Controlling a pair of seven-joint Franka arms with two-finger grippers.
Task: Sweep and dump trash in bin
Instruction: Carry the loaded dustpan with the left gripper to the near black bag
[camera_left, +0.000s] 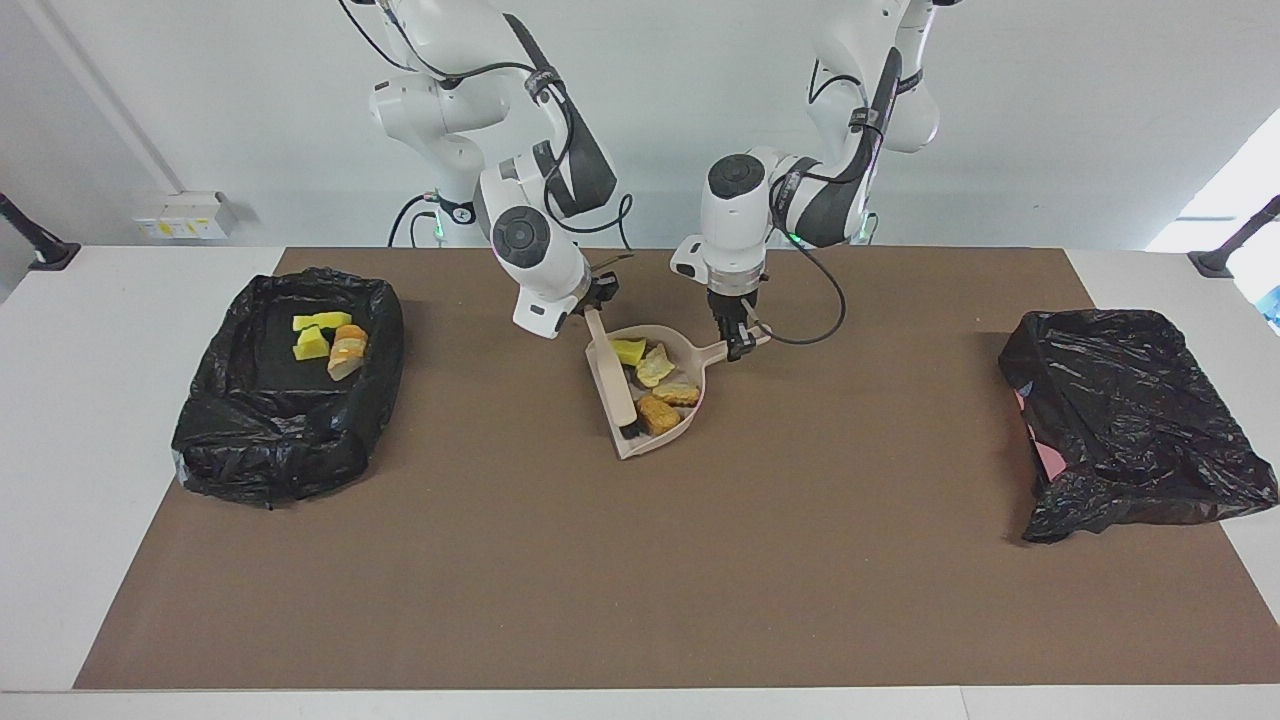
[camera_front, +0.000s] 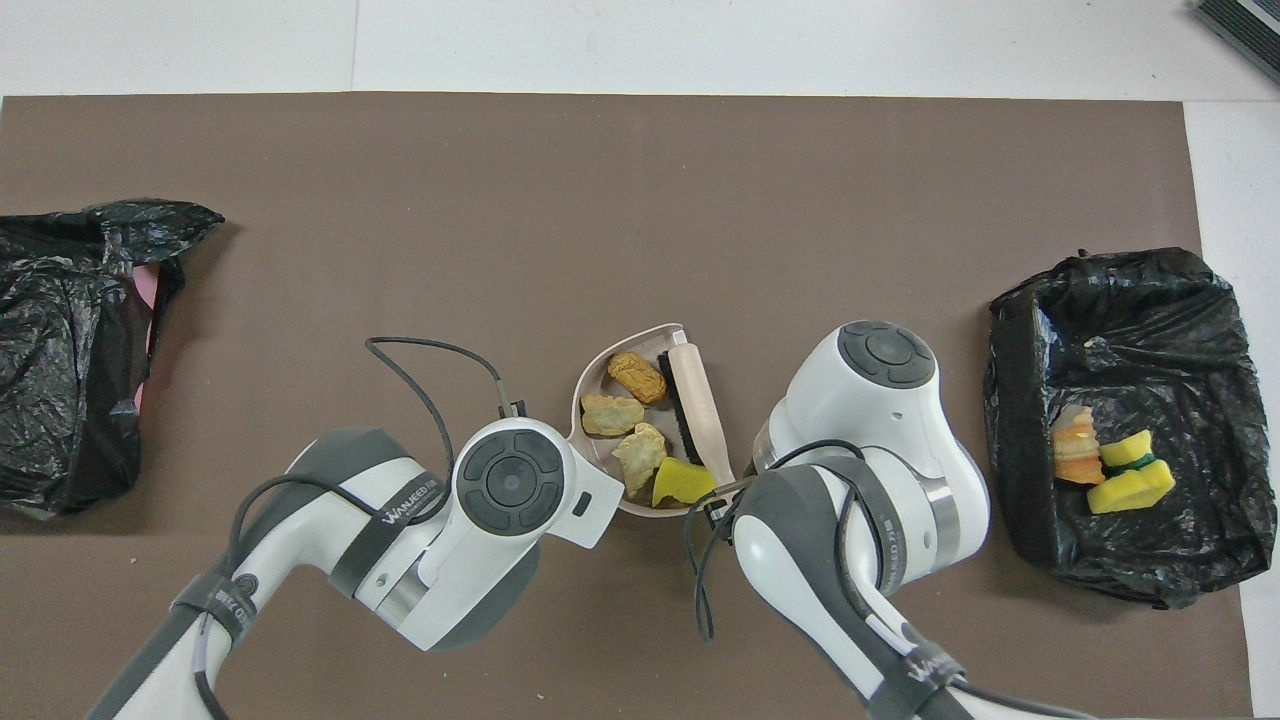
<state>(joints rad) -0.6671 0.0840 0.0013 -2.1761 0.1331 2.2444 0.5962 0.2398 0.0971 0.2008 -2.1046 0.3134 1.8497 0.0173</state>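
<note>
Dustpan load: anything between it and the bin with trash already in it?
Only the right arm. The right hand holds the brush across the mouth of the dustpan, on the side toward that bin. The mat between shows bare. The left hand grips the dustpan's handle.

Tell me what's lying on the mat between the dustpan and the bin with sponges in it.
Nothing: between dustpan and bin, the facing view shows bare brown mat.
</note>
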